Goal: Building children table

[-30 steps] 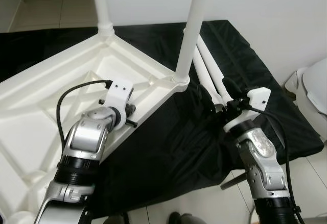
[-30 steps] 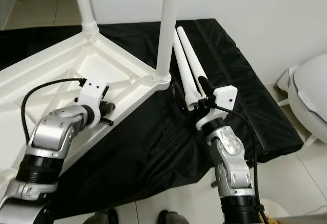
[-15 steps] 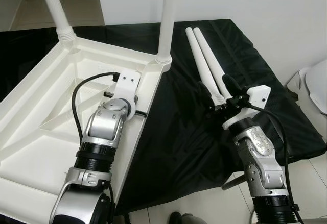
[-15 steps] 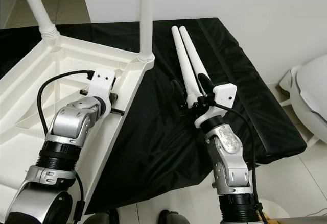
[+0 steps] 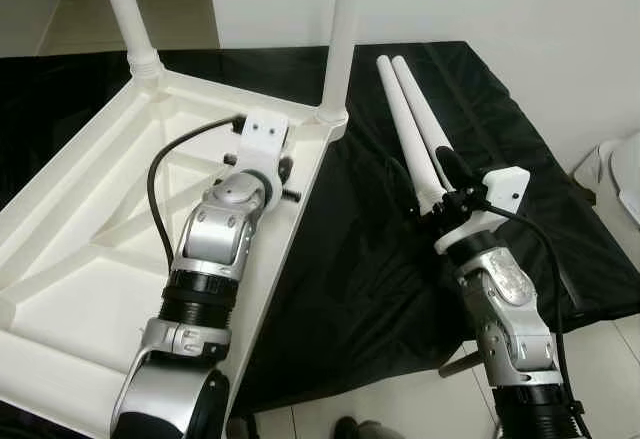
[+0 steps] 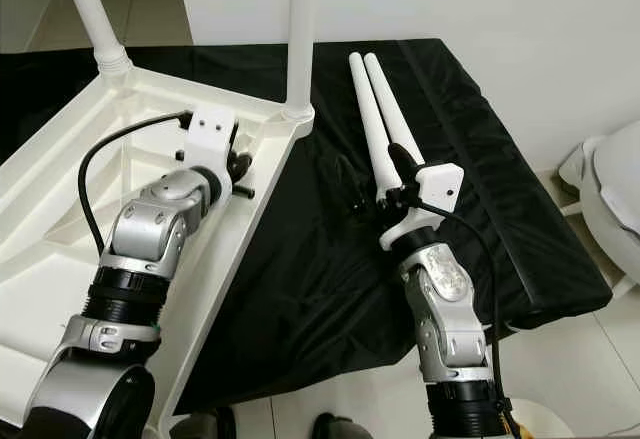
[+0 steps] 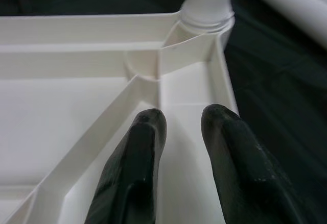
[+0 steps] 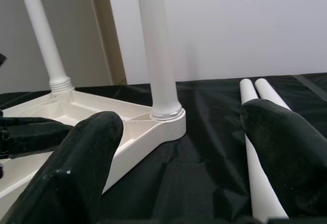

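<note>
The left claw (image 7: 176,132) sits in the centre-left of the head views, its two black fingers (image 7: 135,168) open and astride a thin upright rib on the underside of the upturned white table (image 5: 70,259), just short of the corner socket. The right claw (image 8: 179,147) hovers at centre right over the black cloth (image 5: 360,259), its fingers spread wide with nothing between them, straddling the near ends of the two loose table legs (image 5: 415,144). Compared with a second ago, the table has swung round: its near corner, then in the middle of the frame and close to the loose legs, now lies higher and further left, and the left arm has stretched up along the table's edge. The right claw has barely shifted. Two fitted legs (image 5: 340,29) stand upright from the table's far corners at the top of the frame, and the loose legs lie side by side, touching, running from upper centre toward the right claw.
</note>
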Motion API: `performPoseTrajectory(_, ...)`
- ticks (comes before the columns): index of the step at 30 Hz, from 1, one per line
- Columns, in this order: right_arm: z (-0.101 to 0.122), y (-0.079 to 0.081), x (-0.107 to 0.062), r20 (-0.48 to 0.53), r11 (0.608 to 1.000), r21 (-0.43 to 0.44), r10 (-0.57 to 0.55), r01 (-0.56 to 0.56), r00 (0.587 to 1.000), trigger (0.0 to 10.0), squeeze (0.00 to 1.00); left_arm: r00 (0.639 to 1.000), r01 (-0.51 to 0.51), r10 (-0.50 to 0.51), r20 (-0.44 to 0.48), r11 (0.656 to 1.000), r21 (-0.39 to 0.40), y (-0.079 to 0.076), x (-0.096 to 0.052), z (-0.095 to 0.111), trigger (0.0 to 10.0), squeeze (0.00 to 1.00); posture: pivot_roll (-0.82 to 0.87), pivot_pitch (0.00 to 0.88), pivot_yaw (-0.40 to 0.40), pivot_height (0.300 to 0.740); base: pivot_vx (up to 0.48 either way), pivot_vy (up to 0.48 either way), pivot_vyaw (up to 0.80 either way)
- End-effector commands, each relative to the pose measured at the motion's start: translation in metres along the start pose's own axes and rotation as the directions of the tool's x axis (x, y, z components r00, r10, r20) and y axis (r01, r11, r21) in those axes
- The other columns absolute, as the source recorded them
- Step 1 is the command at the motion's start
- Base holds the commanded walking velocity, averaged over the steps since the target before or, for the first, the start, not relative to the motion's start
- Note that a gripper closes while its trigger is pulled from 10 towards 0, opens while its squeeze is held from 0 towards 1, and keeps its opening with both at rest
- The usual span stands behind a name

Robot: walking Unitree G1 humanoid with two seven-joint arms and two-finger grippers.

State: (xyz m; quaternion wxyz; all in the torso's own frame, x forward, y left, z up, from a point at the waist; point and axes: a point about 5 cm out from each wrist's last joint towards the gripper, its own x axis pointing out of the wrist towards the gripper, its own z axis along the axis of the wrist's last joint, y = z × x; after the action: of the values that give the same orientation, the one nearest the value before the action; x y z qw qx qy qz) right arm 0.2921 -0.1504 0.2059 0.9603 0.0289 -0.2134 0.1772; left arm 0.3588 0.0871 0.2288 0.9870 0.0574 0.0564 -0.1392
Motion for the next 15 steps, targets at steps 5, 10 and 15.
performPoseTrajectory(5,-0.003,0.000,0.000,-0.014,1.000,0.003,-0.007,0.007,1.000,10.0,0.00,0.996,-0.004,0.003,0.087,1.000,0.010,-0.001,-0.005,0.022,10.0,0.00,-0.04,0.145,-0.007,0.740,0.000,0.000,0.00)
performPoseTrajectory(10,-0.003,0.001,0.000,-0.016,1.000,0.000,-0.004,0.004,1.000,10.0,0.00,0.993,0.031,-0.040,0.112,0.997,0.074,0.001,-0.013,0.032,10.0,0.00,-0.04,0.145,-0.006,0.740,0.000,0.000,0.00)
performPoseTrajectory(15,-0.003,-0.002,-0.001,-0.019,1.000,-0.011,-0.007,0.007,1.000,10.0,0.00,0.976,0.215,-0.219,0.016,0.966,0.146,-0.001,-0.032,0.019,10.0,0.00,-0.03,0.142,-0.008,0.740,0.000,0.000,0.00)
